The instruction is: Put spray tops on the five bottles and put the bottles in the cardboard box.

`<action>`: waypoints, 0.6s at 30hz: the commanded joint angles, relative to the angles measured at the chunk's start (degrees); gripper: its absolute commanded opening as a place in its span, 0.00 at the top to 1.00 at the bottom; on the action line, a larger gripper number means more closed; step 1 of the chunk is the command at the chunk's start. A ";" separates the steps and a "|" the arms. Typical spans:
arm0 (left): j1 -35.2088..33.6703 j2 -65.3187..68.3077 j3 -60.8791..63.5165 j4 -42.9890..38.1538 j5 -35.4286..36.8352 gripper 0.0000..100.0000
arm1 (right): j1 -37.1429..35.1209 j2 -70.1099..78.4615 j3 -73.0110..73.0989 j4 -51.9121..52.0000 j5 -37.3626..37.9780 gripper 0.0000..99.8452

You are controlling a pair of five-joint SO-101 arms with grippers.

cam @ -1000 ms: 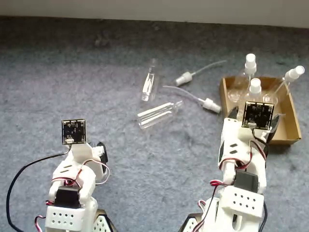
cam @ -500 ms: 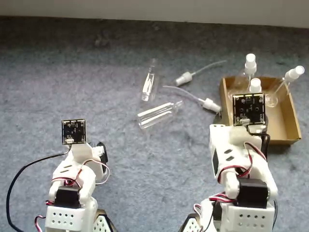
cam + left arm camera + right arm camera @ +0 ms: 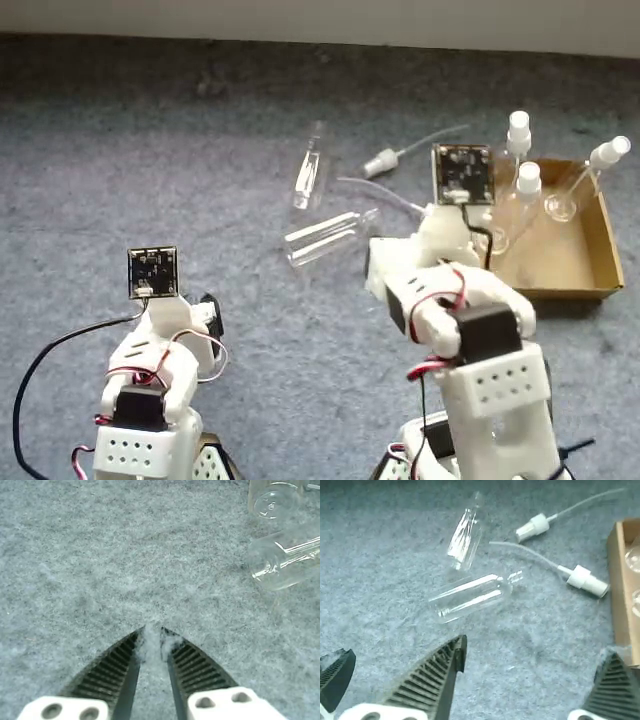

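Nearest, at about 7 o'clock on the table (image 3: 150,130), the left claw (image 3: 152,630) hangs low over the surface, its jaws all but closed and gripping nothing. The right claw (image 3: 535,652) sits toward the middle, spread wide and empty, facing the loose parts. Just beyond it the near bottle (image 3: 470,596) lies on its side without a top, and the far bottle (image 3: 464,539) lies at 12 o'clock, also bare. The near top (image 3: 582,576), trailing its tube, lies at 1 o'clock just beside the box (image 3: 590,285); the far top (image 3: 532,526) lies beyond it, apart from both bottles. At 2 o'clock the box holds three capped bottles (image 3: 527,185), upright or leaning. So three of five look finished; two bottles are left to top and box, and neither claw has hold of one yet.
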 commanded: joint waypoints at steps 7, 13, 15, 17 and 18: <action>1.01 -0.31 1.27 -1.05 0.18 0.99 | -4.70 24.57 -15.16 -4.18 -11.60 0.64; 1.01 -0.31 1.27 -1.05 0.09 0.99 | -4.79 37.14 -16.84 -14.81 -13.01 0.64; 1.01 -0.31 1.27 -1.05 0.09 0.99 | -4.79 40.22 -17.01 -17.63 -13.01 0.64; 1.01 -0.31 1.27 -1.14 0.09 0.99 | -5.76 42.77 -17.10 -19.65 -13.10 0.64; 1.01 -0.31 1.27 -1.14 0.09 0.99 | -6.46 44.09 -17.19 -20.62 -13.10 0.64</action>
